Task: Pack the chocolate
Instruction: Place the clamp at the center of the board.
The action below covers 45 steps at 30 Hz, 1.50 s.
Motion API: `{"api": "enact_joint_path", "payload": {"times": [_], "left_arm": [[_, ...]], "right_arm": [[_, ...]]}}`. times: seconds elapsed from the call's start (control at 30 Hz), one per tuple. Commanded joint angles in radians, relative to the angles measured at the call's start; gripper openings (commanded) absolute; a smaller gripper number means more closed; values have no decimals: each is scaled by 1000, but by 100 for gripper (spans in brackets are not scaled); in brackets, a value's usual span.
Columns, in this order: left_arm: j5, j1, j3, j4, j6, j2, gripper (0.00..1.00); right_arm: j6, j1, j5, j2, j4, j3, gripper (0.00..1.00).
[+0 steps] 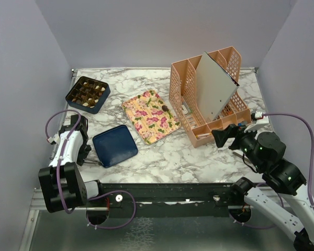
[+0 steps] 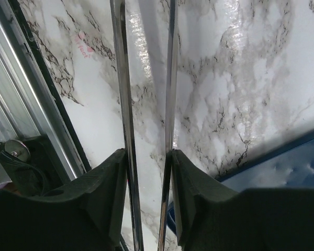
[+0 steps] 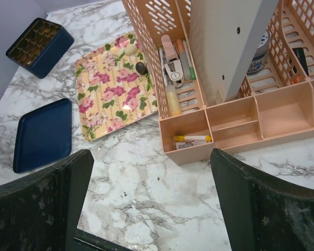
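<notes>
Most of the chocolate [image 1: 88, 93] sits in the grid of a dark blue box [image 1: 97, 108] at the far left of the marble tabletop [image 1: 172, 157], and one dark piece [image 3: 141, 67] lies on the floral tray [image 1: 146, 123] beside the peach desk organizer [image 1: 180, 89]. The left tool [image 2: 148, 157] is clamped on metal tweezers [image 2: 172, 78] next to the blue lid [image 1: 114, 145]. The right tool [image 3: 150, 154] hangs above the tabletop in front of the organizer, fingers wide apart and holding nothing.
</notes>
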Motion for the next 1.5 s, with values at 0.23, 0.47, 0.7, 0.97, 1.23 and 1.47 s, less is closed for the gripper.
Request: {"api": "enact_joint_path", "payload": {"times": [0.23,0.47,0.7,0.97,1.23,1.47], "left_arm": [[-31,10,6,-21,-5,-42,59],[-38,10,21,-74,-41,-51,64],[-5,10,25,-91,-51,-56,80],[-7,9,50,-96,-45,-69,82],[56,7,126,-8,93,-107,79],[156,-1,176,156,294,-129,78]], "right_arm": [[-11,2,-2,28,1,9,99],[-18,2,7,31,-3,20,99],[-15,2,2,28,-1,15,99],[-12,2,-4,28,1,11,99],[5,3,-25,33,18,1,99],[21,2,-35,76,38,-7,99]]}}
